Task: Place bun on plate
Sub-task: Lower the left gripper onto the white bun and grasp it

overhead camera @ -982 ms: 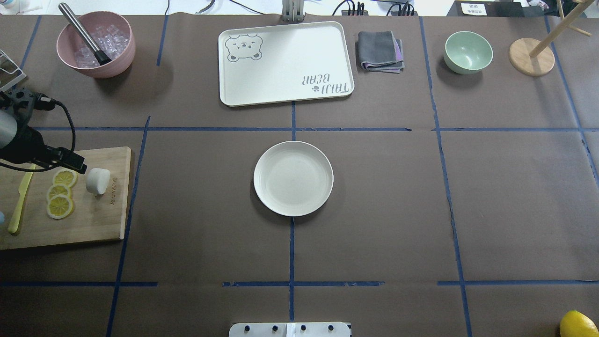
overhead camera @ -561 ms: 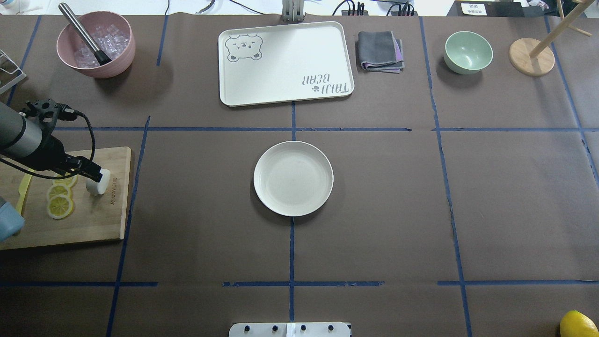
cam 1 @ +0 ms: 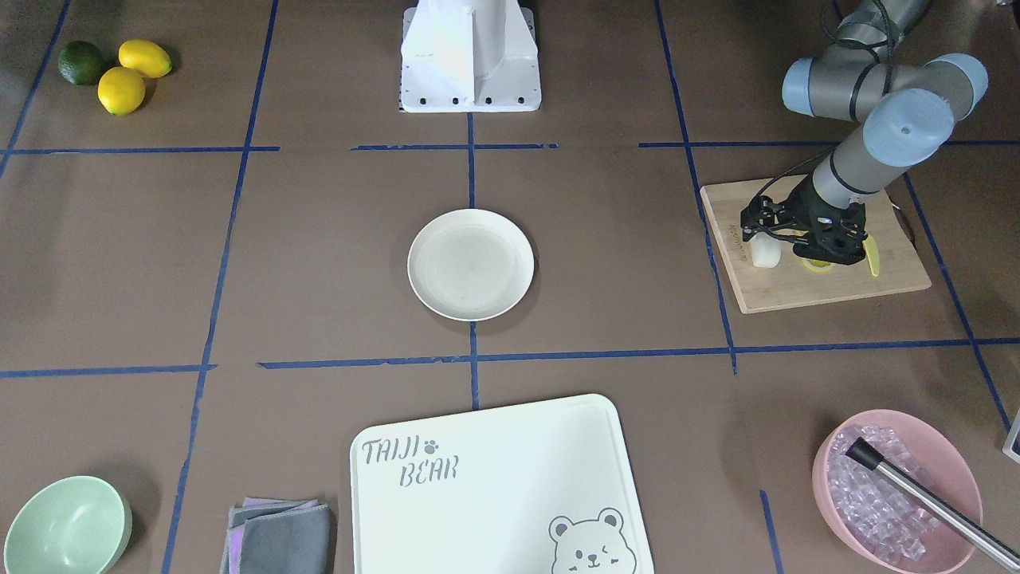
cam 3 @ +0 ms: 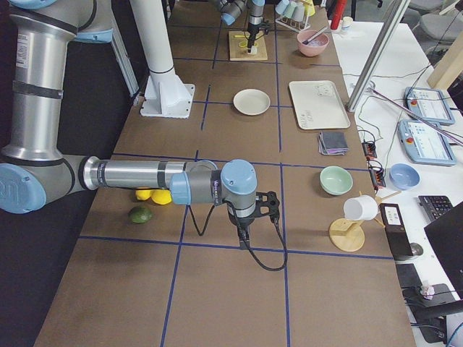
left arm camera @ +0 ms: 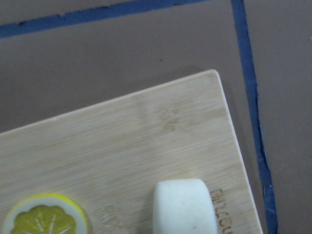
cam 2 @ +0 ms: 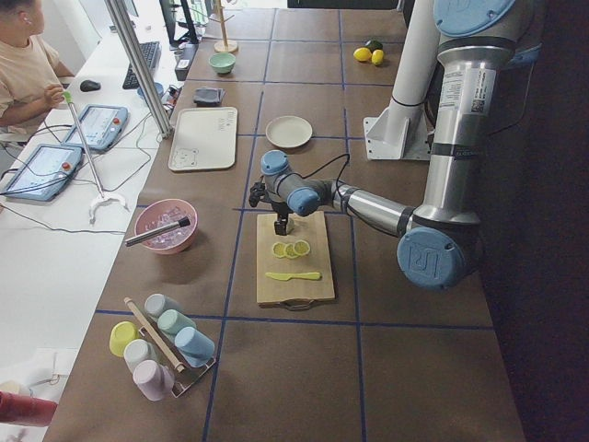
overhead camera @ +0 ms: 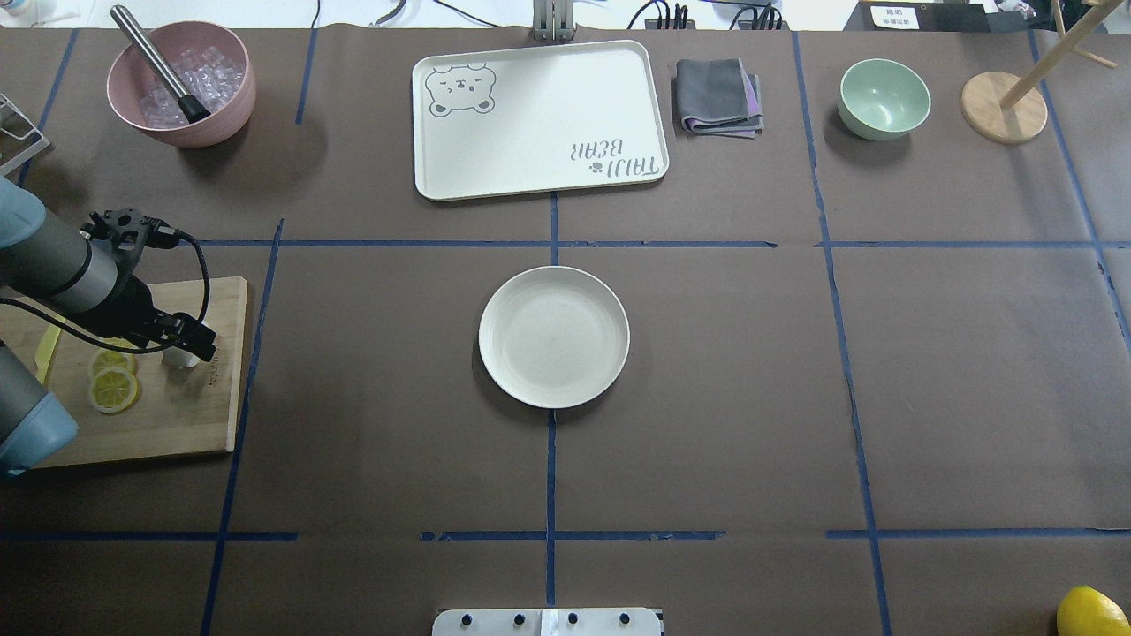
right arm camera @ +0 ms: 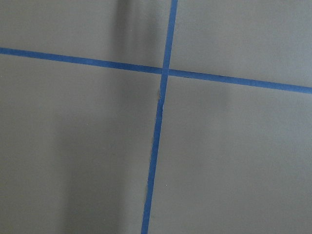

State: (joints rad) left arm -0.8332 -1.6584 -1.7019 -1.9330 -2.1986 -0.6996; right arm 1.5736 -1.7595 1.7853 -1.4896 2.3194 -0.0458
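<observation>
The white bun [cam 1: 766, 253] rests on the wooden cutting board [cam 1: 797, 291] at the table's left, beside the lemon slices [overhead camera: 113, 389]. My left gripper [cam 1: 765, 235] hangs right over the bun, open, a finger on either side of it. From overhead the gripper [overhead camera: 190, 343] covers only the upper part of the bun [overhead camera: 182, 358]. In the left wrist view the bun [left arm camera: 185, 207] sits at the bottom edge. The empty cream plate [overhead camera: 554, 336] lies at the table's centre, far to the right of the bun. My right gripper [cam 3: 253, 211] shows only in the exterior right view, over bare table; I cannot tell its state.
A yellow knife [cam 1: 872, 259] lies on the board. At the back stand a pink bowl of ice [overhead camera: 239, 97], the bear tray [overhead camera: 539, 119], a folded cloth [overhead camera: 717, 97], a green bowl [overhead camera: 884, 97] and a wooden stand [overhead camera: 1003, 106]. A lemon [overhead camera: 1091, 611] sits front right.
My left arm has swung in from the left edge to above the bun, which now is partly hidden from overhead. The bun and plate have not moved.
</observation>
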